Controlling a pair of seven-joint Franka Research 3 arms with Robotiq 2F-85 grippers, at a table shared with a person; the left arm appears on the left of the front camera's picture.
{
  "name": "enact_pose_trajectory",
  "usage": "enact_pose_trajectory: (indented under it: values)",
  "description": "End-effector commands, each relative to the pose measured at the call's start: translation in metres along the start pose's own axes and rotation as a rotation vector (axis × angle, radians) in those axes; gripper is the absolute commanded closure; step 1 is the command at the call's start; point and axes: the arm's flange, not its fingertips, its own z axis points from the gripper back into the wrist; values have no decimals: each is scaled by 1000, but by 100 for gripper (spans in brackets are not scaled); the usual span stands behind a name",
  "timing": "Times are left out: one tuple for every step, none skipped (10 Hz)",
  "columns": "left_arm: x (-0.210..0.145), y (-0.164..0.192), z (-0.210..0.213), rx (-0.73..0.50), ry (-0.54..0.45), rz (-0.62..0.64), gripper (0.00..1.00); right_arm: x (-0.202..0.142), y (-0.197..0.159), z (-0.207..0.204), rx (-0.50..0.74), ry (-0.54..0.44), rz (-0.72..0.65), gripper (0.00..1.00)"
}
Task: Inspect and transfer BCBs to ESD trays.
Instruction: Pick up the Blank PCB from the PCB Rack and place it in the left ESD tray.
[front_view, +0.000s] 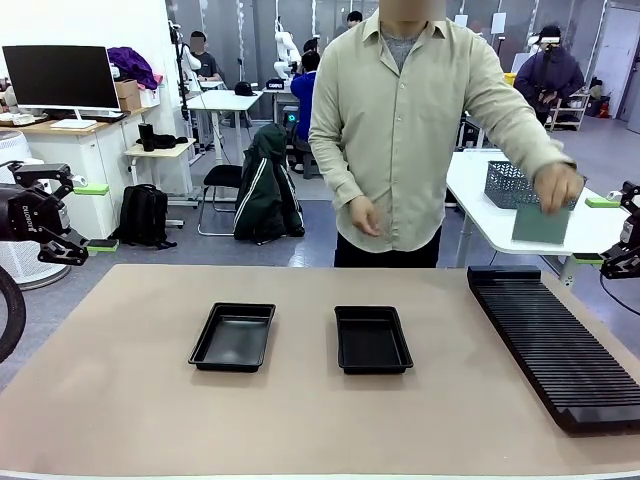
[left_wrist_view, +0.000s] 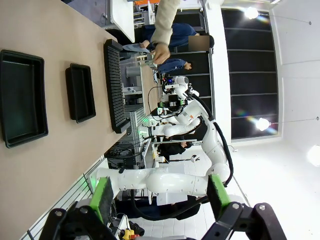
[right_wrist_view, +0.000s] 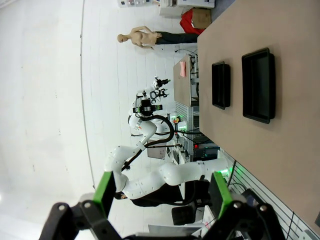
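Out at my left side, raised above the table (front_view: 120, 410), my left end effector (front_view: 95, 216) has its two green-padded fingers spread wide apart with nothing between them, the tips pointing toward the middle. Opposite it, at the right edge of the scene, my right end effector (front_view: 597, 230) is spread just as wide and holds nothing, its tips pointing back toward the middle. On the tan table between them lie two black trays, well apart from either end effector: the left ESD tray (front_view: 233, 337) and the right ESD tray (front_view: 372, 340), side by side with a gap between them, neither with anything in it. Along the table's right side runs a long black slotted rack (front_view: 555, 345), its slots bare. Past the rack's far end, the person's hand (front_view: 557, 186) grips the top edge of one green BCB (front_view: 540, 224), which hangs upright below it, in the air just in front of a grey mesh basket (front_view: 506, 184) on a white side table (front_view: 480, 215).
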Motion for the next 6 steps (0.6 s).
enact_pose_trajectory:
  values:
    - [0, 0, 0, -1, 1, 0, 0, 0, 0, 1, 0, -2, 1, 0]
    - [0, 0, 0, -1, 1, 0, 0, 0, 0, 1, 0, -2, 1, 0]
    - [0, 0, 0, -1, 1, 0, 0, 0, 0, 1, 0, -2, 1, 0]
    - [0, 0, 0, -1, 1, 0, 0, 0, 0, 1, 0, -2, 1, 0]
    - [0, 0, 0, -1, 1, 0, 0, 0, 0, 1, 0, -2, 1, 0]
    - [0, 0, 0, -1, 1, 0, 0, 0, 0, 1, 0, -2, 1, 0]
